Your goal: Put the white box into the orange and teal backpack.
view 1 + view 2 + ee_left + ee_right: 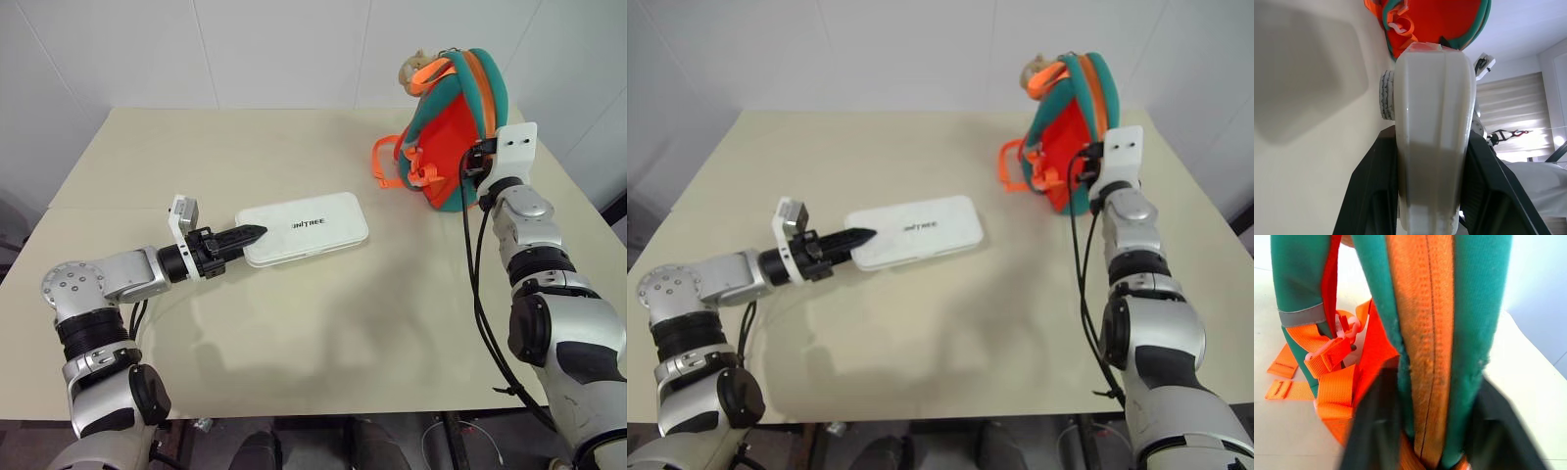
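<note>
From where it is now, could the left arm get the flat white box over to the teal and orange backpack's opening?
Probably not yet. The left gripper is shut on one end of the flat white box, and bare table lies between, but the teal and orange backpack looks zipped, its edge pinched by the right gripper.

Flat white box (306, 227) mid-table; upright orange and teal backpack (456, 132) far right.

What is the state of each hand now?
Left hand: closed on the white box.
Right hand: closed on the orange and teal backpack.
</note>
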{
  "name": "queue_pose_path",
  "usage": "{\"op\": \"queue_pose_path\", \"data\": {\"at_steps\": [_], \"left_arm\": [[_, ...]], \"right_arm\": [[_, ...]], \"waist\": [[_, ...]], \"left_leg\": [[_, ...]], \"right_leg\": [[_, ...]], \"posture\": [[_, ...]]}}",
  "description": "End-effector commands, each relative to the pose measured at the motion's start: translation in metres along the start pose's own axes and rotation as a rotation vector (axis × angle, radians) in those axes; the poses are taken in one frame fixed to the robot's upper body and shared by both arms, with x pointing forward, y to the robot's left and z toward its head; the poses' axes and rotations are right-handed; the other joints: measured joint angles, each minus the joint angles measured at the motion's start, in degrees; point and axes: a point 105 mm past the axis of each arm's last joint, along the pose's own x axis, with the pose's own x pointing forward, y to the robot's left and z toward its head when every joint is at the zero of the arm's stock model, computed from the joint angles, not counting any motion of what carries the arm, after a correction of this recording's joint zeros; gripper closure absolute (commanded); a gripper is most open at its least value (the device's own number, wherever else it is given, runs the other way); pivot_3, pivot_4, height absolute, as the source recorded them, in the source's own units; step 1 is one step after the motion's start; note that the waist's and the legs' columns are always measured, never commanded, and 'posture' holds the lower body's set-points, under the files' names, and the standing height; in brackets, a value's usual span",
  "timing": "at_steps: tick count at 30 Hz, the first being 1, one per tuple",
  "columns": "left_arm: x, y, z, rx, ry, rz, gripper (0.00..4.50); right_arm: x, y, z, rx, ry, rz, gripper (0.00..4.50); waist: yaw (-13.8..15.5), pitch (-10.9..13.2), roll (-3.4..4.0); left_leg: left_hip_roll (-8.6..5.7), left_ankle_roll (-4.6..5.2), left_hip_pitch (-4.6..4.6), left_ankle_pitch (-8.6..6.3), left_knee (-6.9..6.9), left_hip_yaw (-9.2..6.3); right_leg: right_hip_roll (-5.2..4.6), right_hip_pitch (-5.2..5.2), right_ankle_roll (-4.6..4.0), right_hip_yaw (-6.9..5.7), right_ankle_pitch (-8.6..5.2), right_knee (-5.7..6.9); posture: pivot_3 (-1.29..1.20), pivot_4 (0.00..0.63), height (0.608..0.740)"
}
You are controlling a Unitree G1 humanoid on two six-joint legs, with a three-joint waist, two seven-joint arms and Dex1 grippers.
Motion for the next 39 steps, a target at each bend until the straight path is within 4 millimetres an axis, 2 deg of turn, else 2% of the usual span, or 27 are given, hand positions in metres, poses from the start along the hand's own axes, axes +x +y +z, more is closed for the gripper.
{"op": "queue_pose_path", "data": {"at_steps": [1, 2, 12, 19, 25, 34, 39], "left_arm": [[-0.003, -0.013, 0.004, 0.038, -0.027, -0.054, 3.26], [-0.003, -0.013, 0.004, 0.037, -0.028, -0.054, 3.26], [-0.001, -0.013, 0.004, 0.033, -0.022, -0.049, 3.26], [0.002, -0.012, 0.003, 0.026, -0.015, -0.051, 3.26], [0.003, -0.012, 0.003, 0.021, -0.011, -0.054, 3.26], [0.003, -0.012, 0.006, 0.019, -0.006, -0.051, 3.26], [0.002, -0.011, 0.006, 0.018, 0.0, -0.048, 3.26]], "right_arm": [[0.003, -0.002, 0.021, -0.002, -0.063, -0.011, 3.97], [0.003, -0.002, 0.022, -0.007, -0.065, -0.008, 4.08], [0.004, 0.006, 0.033, -0.007, -0.103, 0.05, 4.08], [-0.001, -0.001, 0.032, -0.02, -0.111, 0.047, 4.08], [-0.008, -0.005, 0.039, -0.02, -0.136, 0.053, 4.08], [-0.042, 0.004, 0.059, -0.009, -0.158, 0.128, 4.08], [-0.075, 0.022, 0.066, 0.022, -0.139, 0.25, 4.08]], "waist": [[0.02, 0.0, 0.0], [0.02, 0.0, 0.0], [-0.17, 0.0, 0.0], [-0.16, 0.0, 0.0], [-0.07, 0.0, 0.0], [0.28, 0.0, 0.01], [0.39, 0.0, 0.01]], "left_leg": [[0.0, 0.0, 0.0, 0.0, 0.0, 0.0], [0.0, 0.0, 0.0, 0.0, 0.01, 0.01], [0.0, -0.01, 0.0, -0.01, 0.0, 0.06], [0.0, -0.03, -0.03, -0.02, -0.03, 0.08], [0.01, -0.06, -0.05, -0.04, -0.05, 0.1], [0.01, -0.07, -0.13, -0.05, -0.04, 0.1], [0.03, -0.06, -0.14, -0.06, -0.06, 0.09]], "right_leg": [[0.0, 0.0, 0.0, 0.0, 0.0, 0.0], [-0.01, 0.0, 0.01, 0.01, 0.01, -0.01], [0.01, 0.0, 0.04, 0.06, 0.02, -0.04], [0.01, -0.05, 0.05, 0.09, 0.03, -0.08], [0.01, -0.08, 0.05, 0.09, 0.03, -0.09], [0.0, -0.2, 0.06, 0.1, 0.03, -0.06], [0.03, -0.25, 0.05, 0.12, 0.03, -0.03]], "posture": [[0.0, 0.15, 0.74], [0.0, 0.15, 0.74], [0.0, 0.15, 0.74], [0.0, 0.15, 0.74], [0.0, 0.15, 0.74], [0.0, 0.15, 0.74], [0.0, 0.15, 0.74]]}}
